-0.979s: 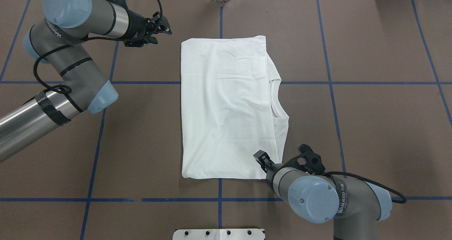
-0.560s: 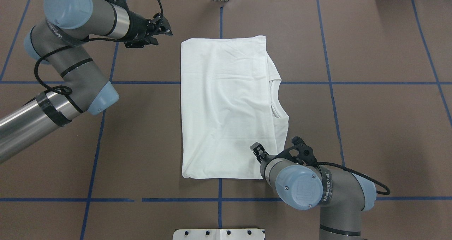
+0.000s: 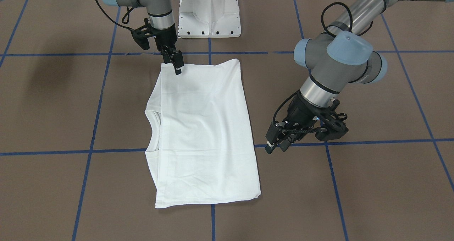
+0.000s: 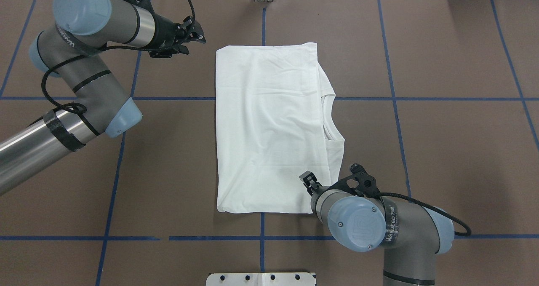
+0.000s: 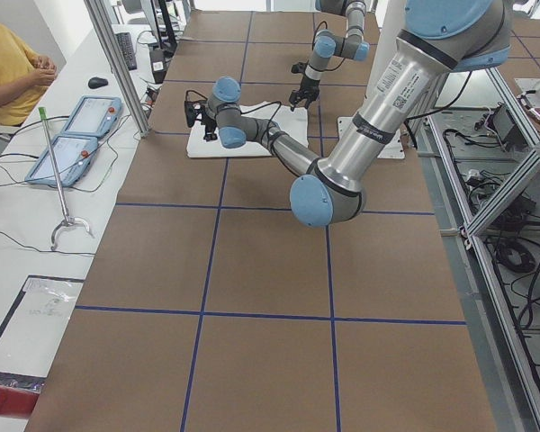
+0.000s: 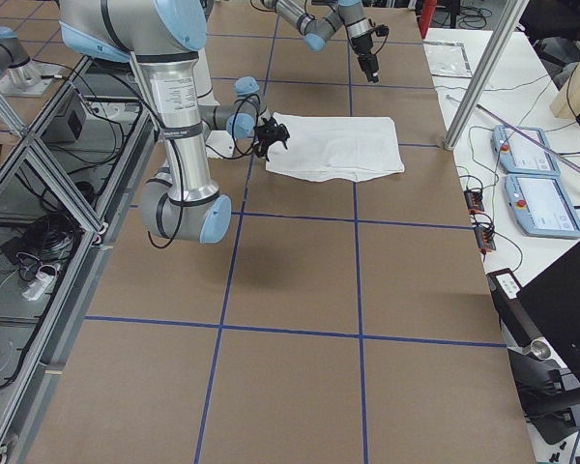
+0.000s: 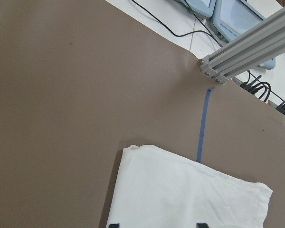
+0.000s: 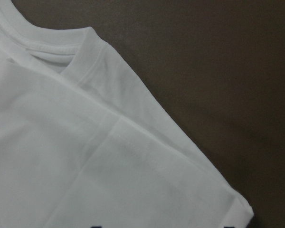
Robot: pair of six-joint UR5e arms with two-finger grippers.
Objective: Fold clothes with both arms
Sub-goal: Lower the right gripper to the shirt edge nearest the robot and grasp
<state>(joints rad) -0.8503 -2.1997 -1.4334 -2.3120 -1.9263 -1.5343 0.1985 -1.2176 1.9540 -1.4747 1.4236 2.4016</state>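
Observation:
The white shirt (image 4: 269, 130) lies folded into a tall rectangle at the table's middle, its ribbed collar (image 4: 326, 117) on the right edge. My right gripper (image 4: 308, 180) hovers over the shirt's near right corner and looks open, its fingers barely in frame; the right wrist view shows the shirt (image 8: 85, 142) and collar (image 8: 38, 42) and bare table. My left gripper (image 4: 201, 36) is open, apart from the far left corner of the shirt (image 7: 180, 190). The front view shows the right gripper (image 3: 177, 66) at the shirt's (image 3: 202, 134) corner and the left gripper (image 3: 273, 148) beside it.
The white pedestal (image 3: 209, 10) stands at the table's near edge between the arms. An aluminium post (image 7: 247, 42) rises at the far edge. Blue tape lines (image 4: 396, 99) grid the brown table. A seated person (image 5: 4, 63) and two tablets (image 5: 72, 135) are beyond the far side.
My right arm has swung inward and its gripper has crept further over the shirt's near right corner. The left gripper has barely shifted. The shirt has not moved.

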